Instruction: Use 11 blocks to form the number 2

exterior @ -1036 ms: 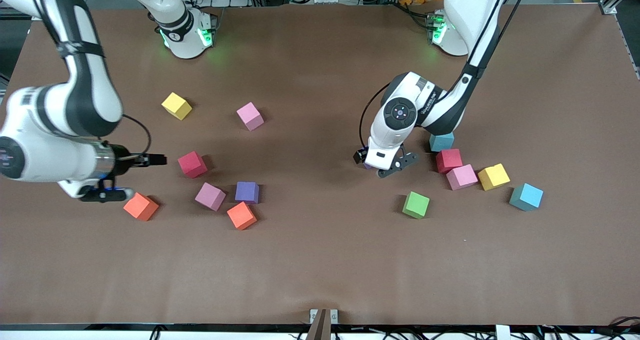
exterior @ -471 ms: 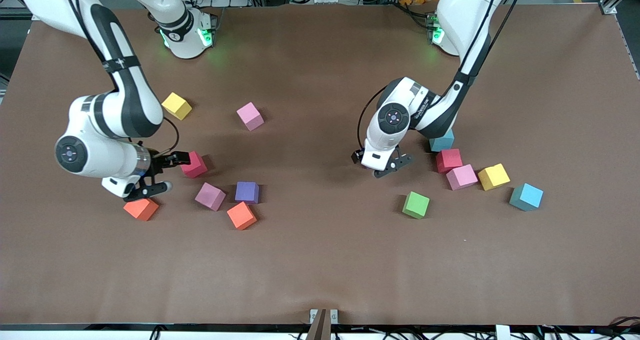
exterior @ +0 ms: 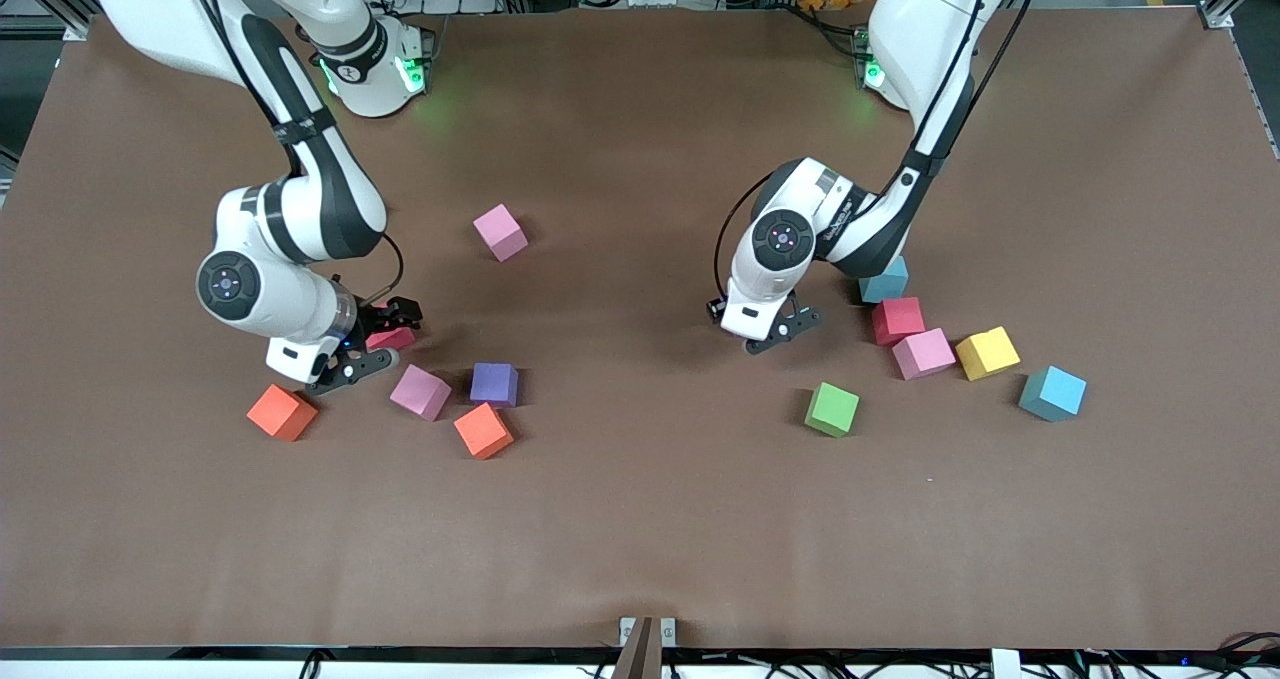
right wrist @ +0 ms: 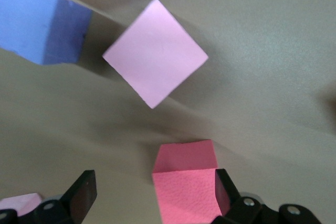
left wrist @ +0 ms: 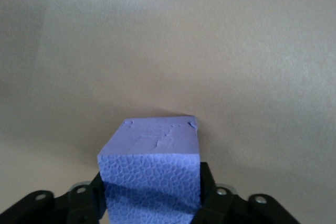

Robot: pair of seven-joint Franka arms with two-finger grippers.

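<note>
My left gripper (exterior: 762, 331) is low over the table's middle, closing on a purple block (left wrist: 149, 171) between its fingers. My right gripper (exterior: 385, 339) is open above a red block (exterior: 392, 338). Next to it lie a pink block (exterior: 420, 392), a purple block (exterior: 494, 384) and two orange blocks (exterior: 483, 430) (exterior: 282, 412). The blocks lie scattered; a number 2 is not in view.
Another pink block (exterior: 500, 232) lies alone nearer the bases. Toward the left arm's end sit a green block (exterior: 832, 409), two light blue blocks (exterior: 884, 281) (exterior: 1052, 393), and red (exterior: 898, 320), pink (exterior: 923, 353) and yellow (exterior: 988, 352) blocks.
The right arm swung in from its end of the table and lowered its open fingers above the red block, now covering a yellow block. The left gripper began to close on the purple block.
</note>
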